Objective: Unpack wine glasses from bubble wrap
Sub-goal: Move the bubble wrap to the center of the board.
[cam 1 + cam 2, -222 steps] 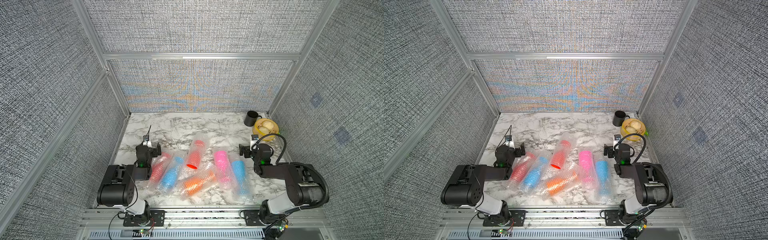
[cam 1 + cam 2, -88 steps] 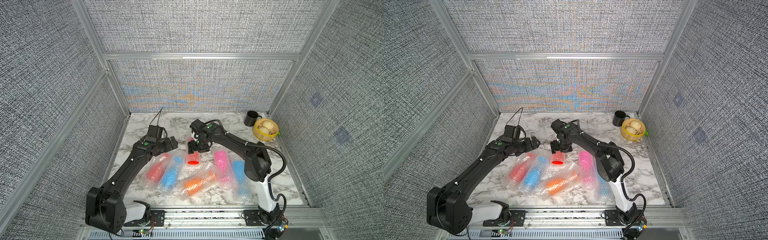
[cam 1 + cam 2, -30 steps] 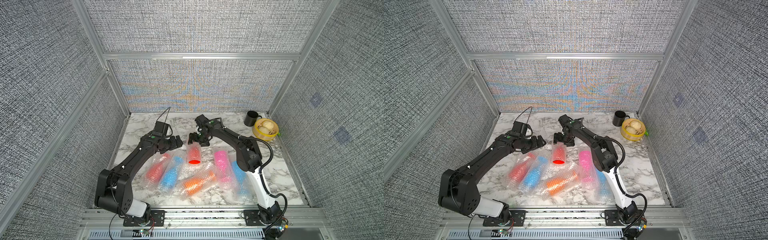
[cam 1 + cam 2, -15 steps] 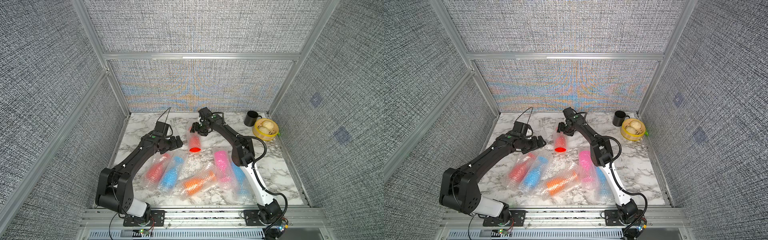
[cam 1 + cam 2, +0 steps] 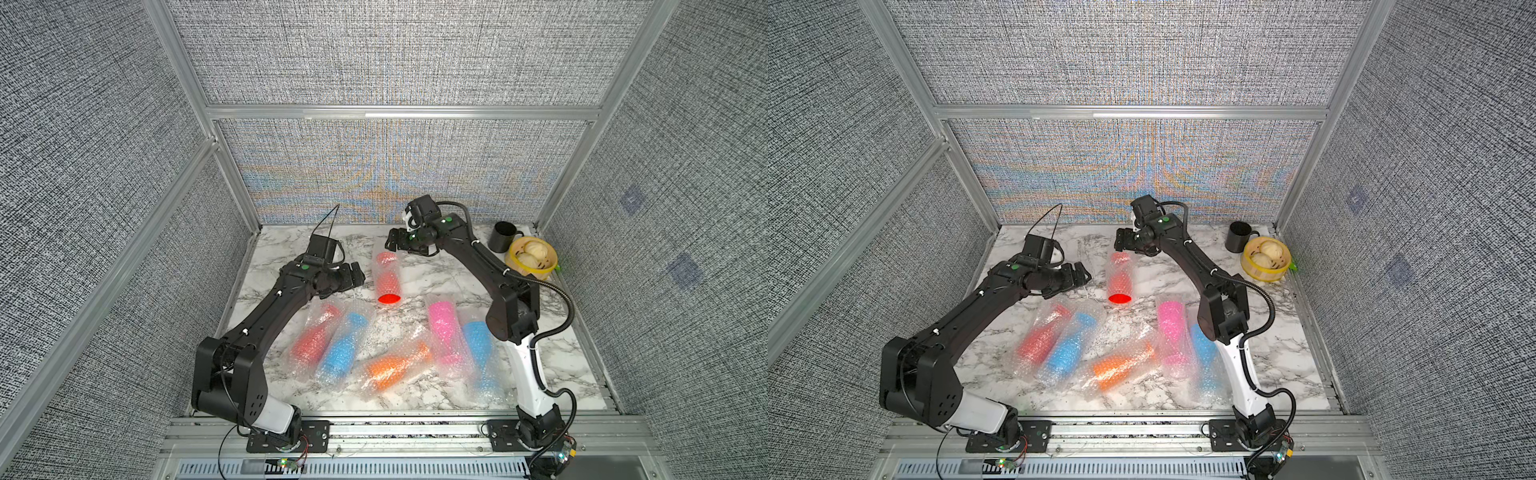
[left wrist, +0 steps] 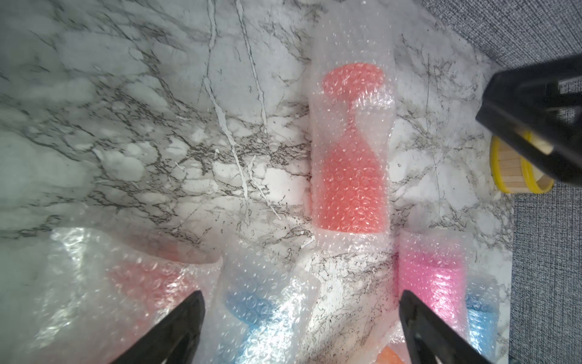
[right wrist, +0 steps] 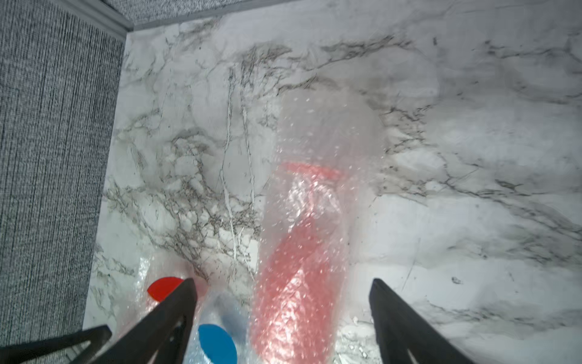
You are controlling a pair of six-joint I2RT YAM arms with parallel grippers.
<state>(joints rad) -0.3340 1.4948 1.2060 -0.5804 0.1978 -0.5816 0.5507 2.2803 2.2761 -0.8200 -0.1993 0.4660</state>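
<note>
A red wine glass [image 5: 388, 276] [image 5: 1121, 276] lies in its bubble wrap [image 7: 327, 126] mid-table, open mouth toward the front. My right gripper [image 5: 395, 243] [image 7: 283, 283] hovers open over its foot end, fingers wider than the wrapped glass [image 7: 299, 268] and not touching it. My left gripper [image 5: 357, 276] [image 6: 302, 296] is open just left of that glass [image 6: 349, 176], above a wrapped blue glass [image 6: 255, 312]. Wrapped red [image 5: 313, 338], blue [image 5: 343, 349], orange [image 5: 392, 365], pink [image 5: 446, 332] and blue [image 5: 478, 345] glasses lie along the front.
A black mug [image 5: 503, 237] and a yellow-rimmed steamer of buns [image 5: 532, 257] stand in the back right corner. Grey fabric walls close in the marble table [image 5: 291, 249] on three sides. The right arm's elbow hangs above the pink and blue glasses.
The right gripper has drawn back toward the rear wall, and the wrapped red glass has slid that way with it, then stopped. The left arm has risen and shifted toward the middle.
</note>
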